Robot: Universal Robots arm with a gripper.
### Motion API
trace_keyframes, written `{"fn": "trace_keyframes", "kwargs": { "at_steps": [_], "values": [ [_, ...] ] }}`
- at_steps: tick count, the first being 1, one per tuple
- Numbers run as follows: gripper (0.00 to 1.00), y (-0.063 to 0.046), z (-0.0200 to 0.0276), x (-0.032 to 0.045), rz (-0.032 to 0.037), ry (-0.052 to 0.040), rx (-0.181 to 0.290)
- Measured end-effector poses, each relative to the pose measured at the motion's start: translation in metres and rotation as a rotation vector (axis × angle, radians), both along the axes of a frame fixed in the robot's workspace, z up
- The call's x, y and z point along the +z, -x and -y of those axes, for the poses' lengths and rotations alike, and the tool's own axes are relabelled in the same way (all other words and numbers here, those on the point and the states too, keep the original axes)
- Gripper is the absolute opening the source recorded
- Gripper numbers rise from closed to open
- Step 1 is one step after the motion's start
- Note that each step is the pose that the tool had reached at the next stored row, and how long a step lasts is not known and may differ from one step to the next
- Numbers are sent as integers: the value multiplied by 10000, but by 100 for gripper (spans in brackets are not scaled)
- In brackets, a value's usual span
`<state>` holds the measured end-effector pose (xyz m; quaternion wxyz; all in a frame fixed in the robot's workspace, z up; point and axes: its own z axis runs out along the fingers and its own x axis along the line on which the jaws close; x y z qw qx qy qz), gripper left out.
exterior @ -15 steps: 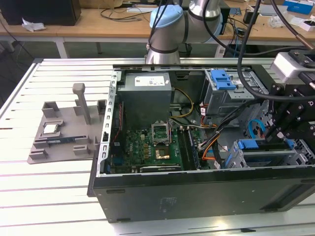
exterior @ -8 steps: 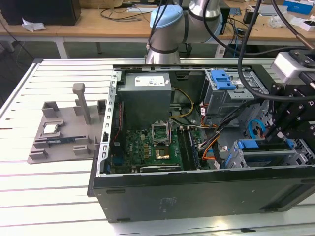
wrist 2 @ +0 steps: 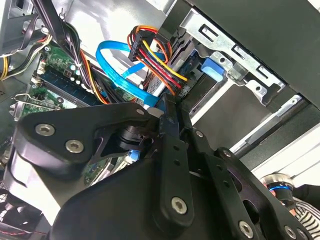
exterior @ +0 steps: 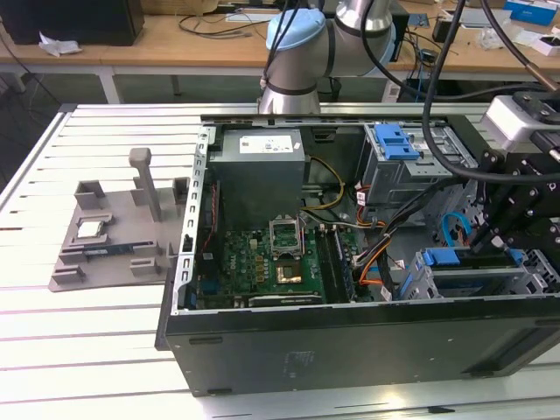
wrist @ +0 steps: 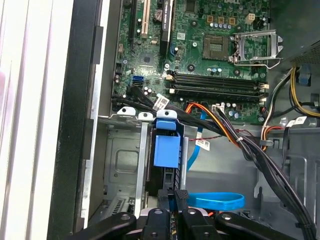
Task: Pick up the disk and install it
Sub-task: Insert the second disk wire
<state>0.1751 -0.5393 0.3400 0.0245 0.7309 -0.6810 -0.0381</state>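
The disk [wrist: 165, 155] stands on edge in the drive bay of the computer case [exterior: 350, 350], directly ahead of the gripper [wrist: 174, 200]. In the first wrist view the fingertips [wrist: 181, 196] sit pressed close together over its near edge — seemingly pinching the thin edge of the blue carrier, though the contact itself is hidden. Its long axis runs straight out from the fingers, along the bay's metal rails (the blue tab marks the far end, toward the motherboard [wrist: 210, 50]). I judge it dense and rigid, heavy for its size, with shock-sensitive innards; the plastic carrier flexes and is slick, so the frame's edges are the place to hold — never the label face. A blue data cable [wrist: 220, 201] loops just beside the fingers.
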Motion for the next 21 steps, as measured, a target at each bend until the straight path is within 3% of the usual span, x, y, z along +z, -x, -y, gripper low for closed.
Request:
{"fn": "trace_keyframes", "kwargs": {
  "at_steps": [2, 4, 8, 10, 11, 13, 14, 16, 17, 21],
  "values": [
    [24, 0, 0, -2, 0, -4, 0],
    [24, 0, 0, 3, 0, 1, 1],
    [24, 0, 0, 125, 0, 0, 0],
    [24, 1, -1, 107, -38, -22, 8],
    [22, 0, -6, 104, -39, -31, 10],
    [11, 0, -21, 106, -39, -30, 11],
    [11, 0, -27, 139, -39, -28, 10],
    [11, 0, -28, 439, -39, -31, 11],
    [11, 0, -28, 502, -39, -29, 10],
    [11, 0, -28, 508, -38, -31, 11]
  ]
}}
